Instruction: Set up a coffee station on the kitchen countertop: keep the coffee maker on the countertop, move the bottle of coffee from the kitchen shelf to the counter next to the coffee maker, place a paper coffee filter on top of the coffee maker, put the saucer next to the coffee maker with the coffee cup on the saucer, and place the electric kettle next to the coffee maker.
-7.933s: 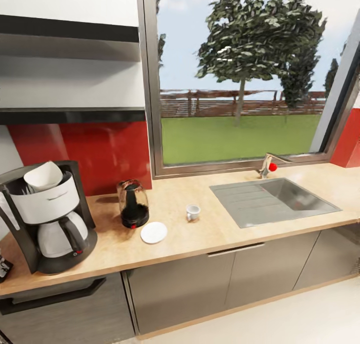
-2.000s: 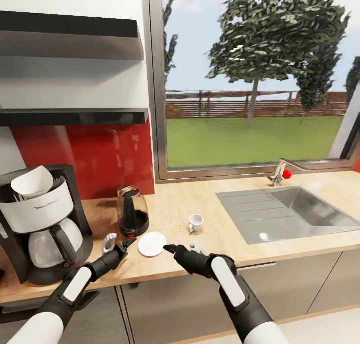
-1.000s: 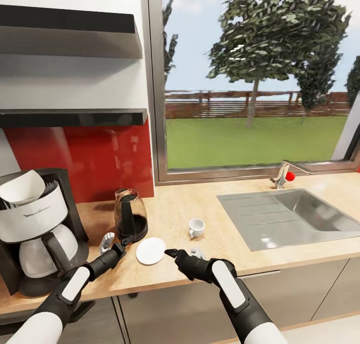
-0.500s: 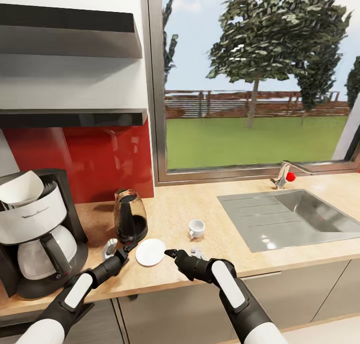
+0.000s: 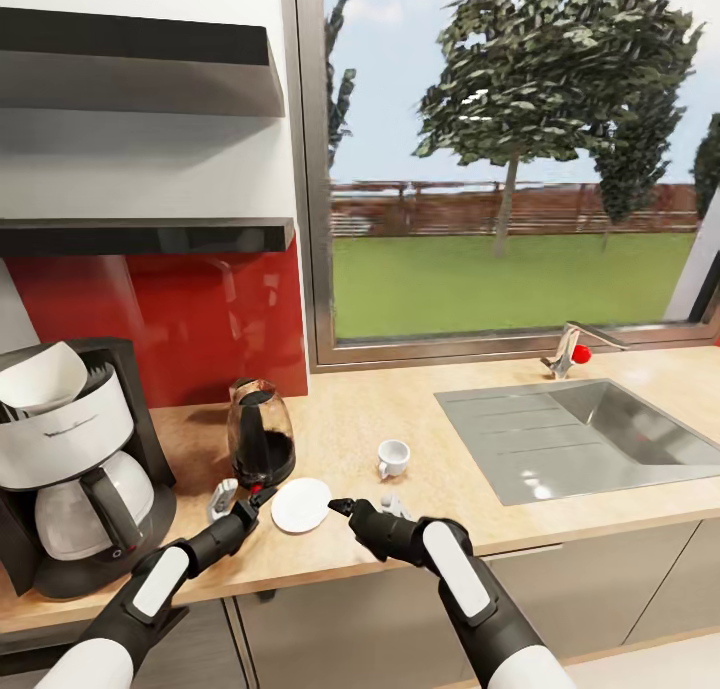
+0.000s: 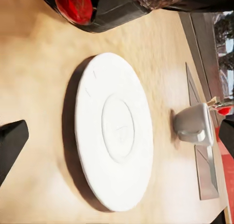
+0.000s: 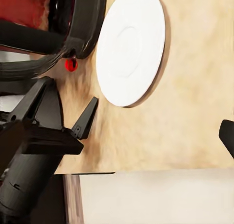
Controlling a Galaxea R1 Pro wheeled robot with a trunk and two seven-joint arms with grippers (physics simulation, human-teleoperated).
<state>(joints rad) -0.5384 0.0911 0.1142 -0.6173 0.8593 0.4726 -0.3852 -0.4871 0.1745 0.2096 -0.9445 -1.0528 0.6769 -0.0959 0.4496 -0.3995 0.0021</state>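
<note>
Both grippers hang open and empty over the countertop point(image 5: 440, 469), left gripper point(image 5: 240, 497) and right gripper point(image 5: 365, 507) either side of the saucer point(image 5: 301, 505), with the cup point(image 5: 392, 458) nearby and the kettle point(image 5: 260, 436) beside the coffee maker point(image 5: 75, 464).

The head camera looks down at the table point(image 5: 420, 429) from above. Both wrist cameras sit low and close, sharing the saucer point(image 6: 114, 136).

Coffee maker point(image 5: 70, 459) — left edge cut off
</note>
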